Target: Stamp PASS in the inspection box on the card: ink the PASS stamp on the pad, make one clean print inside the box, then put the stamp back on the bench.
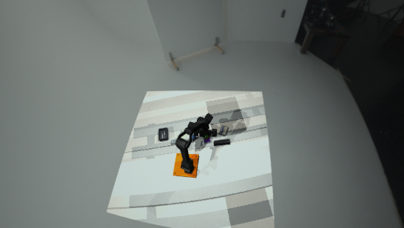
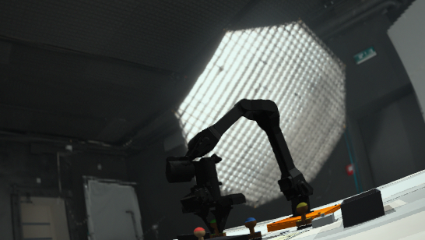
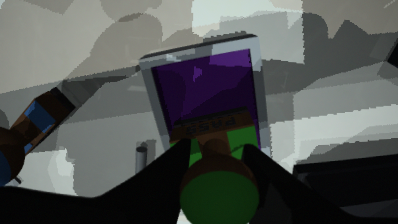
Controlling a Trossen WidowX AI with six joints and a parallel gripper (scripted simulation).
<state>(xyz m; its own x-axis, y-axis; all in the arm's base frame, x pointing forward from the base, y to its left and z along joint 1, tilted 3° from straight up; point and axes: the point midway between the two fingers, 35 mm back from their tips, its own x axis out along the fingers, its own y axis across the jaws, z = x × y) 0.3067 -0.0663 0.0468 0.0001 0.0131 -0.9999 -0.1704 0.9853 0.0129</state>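
Observation:
The PASS stamp (image 3: 215,134) (image 1: 206,137) has a green knob and a brown block with PASS lettering. My gripper (image 3: 216,150) (image 2: 218,227) is shut on the stamp's neck, just below the knob. The stamp is upright over the near part of the ink pad (image 3: 210,87) (image 1: 207,141), a purple pad in a grey-white frame. The stamp's underside is hidden, so I cannot tell whether it touches the ink. The card with the inspection box cannot be made out for certain; a small pale rectangle with a dark border (image 1: 223,130) lies right of the gripper in the top view.
A blue stamp (image 3: 40,117) (image 2: 250,224) lies left of the pad in the wrist view. A black block (image 3: 350,185) (image 1: 222,142) is at the right. A red-knobbed stamp (image 2: 199,233), a yellow-knobbed stamp (image 2: 302,210) and a dark box (image 2: 363,208) (image 1: 163,134) also stand around.

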